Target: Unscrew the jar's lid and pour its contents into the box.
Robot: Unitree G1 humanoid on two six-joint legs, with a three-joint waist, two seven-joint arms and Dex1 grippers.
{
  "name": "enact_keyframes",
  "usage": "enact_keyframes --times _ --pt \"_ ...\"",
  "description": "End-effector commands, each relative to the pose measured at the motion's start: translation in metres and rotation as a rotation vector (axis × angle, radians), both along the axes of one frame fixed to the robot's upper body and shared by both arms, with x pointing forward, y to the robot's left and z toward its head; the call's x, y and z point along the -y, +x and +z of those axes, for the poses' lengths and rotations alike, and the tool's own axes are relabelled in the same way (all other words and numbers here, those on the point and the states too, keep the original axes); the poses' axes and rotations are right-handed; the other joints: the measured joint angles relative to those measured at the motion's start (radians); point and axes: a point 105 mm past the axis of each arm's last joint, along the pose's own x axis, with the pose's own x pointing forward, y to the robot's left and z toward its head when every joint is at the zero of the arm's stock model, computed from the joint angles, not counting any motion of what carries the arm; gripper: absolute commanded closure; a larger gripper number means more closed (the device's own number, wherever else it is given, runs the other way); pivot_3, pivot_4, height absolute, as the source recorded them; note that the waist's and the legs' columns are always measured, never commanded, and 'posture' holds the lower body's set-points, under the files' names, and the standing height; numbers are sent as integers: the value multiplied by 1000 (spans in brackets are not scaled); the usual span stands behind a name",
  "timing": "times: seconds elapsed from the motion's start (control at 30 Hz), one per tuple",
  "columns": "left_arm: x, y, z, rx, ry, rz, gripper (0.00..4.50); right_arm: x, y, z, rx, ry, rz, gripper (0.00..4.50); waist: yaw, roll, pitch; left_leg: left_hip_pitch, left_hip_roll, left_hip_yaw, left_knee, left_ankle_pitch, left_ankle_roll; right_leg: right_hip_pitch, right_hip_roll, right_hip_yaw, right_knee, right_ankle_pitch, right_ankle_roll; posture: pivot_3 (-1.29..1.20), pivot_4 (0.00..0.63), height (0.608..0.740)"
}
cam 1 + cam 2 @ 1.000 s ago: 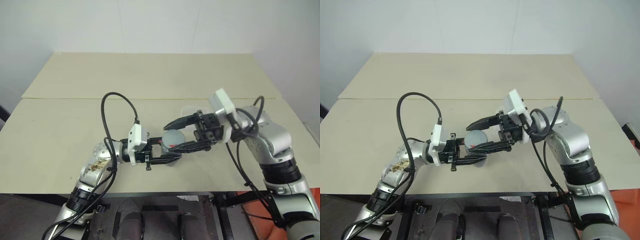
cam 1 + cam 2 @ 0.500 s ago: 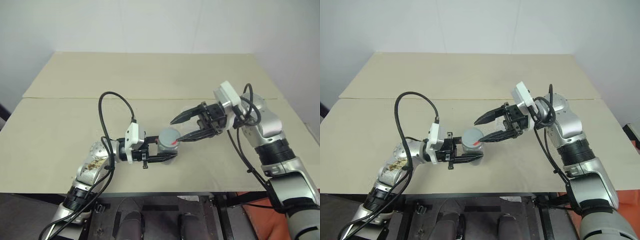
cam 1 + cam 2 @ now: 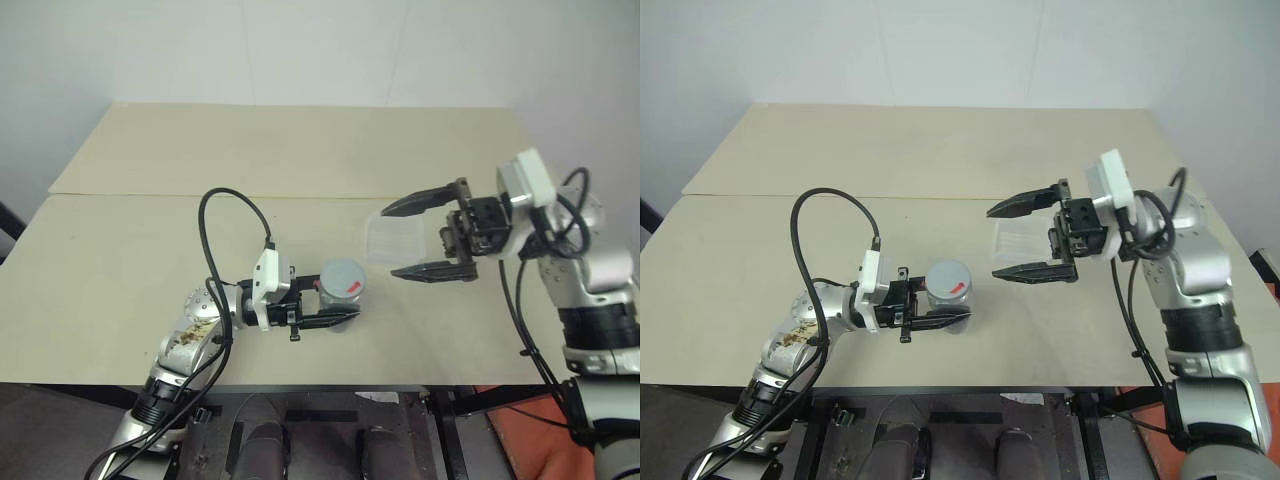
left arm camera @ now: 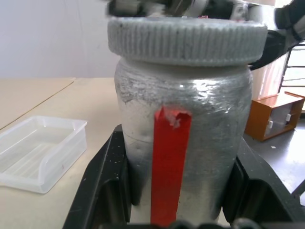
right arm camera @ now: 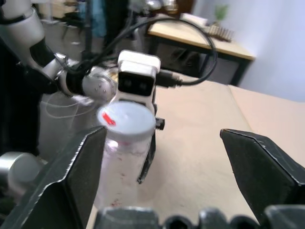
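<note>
The silvery jar (image 4: 183, 143) with a red strip stands upright just above the table's near edge, my left gripper (image 3: 337, 306) shut on its body. Its black fingers (image 4: 102, 191) clasp both sides. The ribbed grey lid (image 4: 186, 40) sits on top of the jar. The contents are hidden inside. My right gripper (image 3: 390, 242) hangs wide open to the right of the jar, apart from it, with nothing between its fingers (image 5: 71, 176). The clear box (image 3: 395, 238) lies on the table under and behind the right fingers.
The tan table (image 3: 300, 150) stretches far back, with a seam across its middle. Its near edge (image 3: 300, 385) runs just below the left arm. A black cable (image 3: 225, 200) loops up from the left wrist.
My right gripper opened off the lid and drew away to the right and slightly up. The left gripper kept the jar in place.
</note>
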Motion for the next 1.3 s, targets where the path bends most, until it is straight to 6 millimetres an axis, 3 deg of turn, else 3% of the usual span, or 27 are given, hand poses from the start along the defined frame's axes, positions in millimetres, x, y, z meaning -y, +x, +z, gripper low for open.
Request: enact_keyframes --times 0.03,0.23,0.77,1.07,1.3 --pt "3 8 7 54 -18 44 2557 -16 -11 9 51 60 -130 52 -3 0 0 0 0 0 0 0 0 0 0 0 0 0 0 0 150 740" --pt "6 21 3 64 -14 106 2557 -43 -14 -11 20 130 -354 52 -2 0 0 0 -1 0 1 0 0 0 0 0 1 0 0 0 150 740" --pt "12 38 4 88 -41 215 2557 -67 -7 -25 -66 97 -490 52 -4 0 0 0 -1 0 1 0 0 0 1 0 0 0 0 0 150 740" --pt "14 38 3 77 -48 222 2557 -64 7 -24 -44 140 -608 52 -4 0 0 0 -1 0 1 0 0 0 1 0 0 0 0 0 150 740" --pt "15 41 3 79 -52 227 2557 -63 7 -27 -49 128 -621 52 -5 0 0 0 -1 0 1 0 0 0 1 0 0 0 0 0 150 740"
